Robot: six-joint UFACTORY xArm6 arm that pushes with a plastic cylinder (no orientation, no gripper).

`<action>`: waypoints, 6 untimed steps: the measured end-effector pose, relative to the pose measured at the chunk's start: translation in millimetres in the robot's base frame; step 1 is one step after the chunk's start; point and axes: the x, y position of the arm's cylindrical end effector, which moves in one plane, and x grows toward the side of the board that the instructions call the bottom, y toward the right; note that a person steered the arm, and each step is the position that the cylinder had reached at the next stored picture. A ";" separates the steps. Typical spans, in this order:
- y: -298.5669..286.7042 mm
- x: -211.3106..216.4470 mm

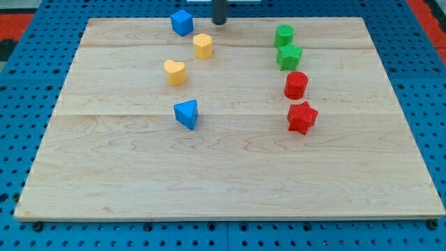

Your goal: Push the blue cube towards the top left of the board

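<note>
The blue cube (182, 22) sits near the board's top edge, left of the middle. My tip (219, 22) is at the top edge, a short way to the right of the blue cube and not touching it. A yellow block (203, 46) lies just below and between them.
A yellow heart-shaped block (175, 72) and a blue triangular block (187, 113) lie below the cube. On the right stand a green cylinder (284, 35), a green star-like block (288, 57), a red cylinder (296, 85) and a red star block (302, 117). The wooden board (230, 174) rests on a blue pegboard.
</note>
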 end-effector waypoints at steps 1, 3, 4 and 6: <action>-72.3 9.0; -107.2 7.3; -127.3 35.7; -139.6 45.4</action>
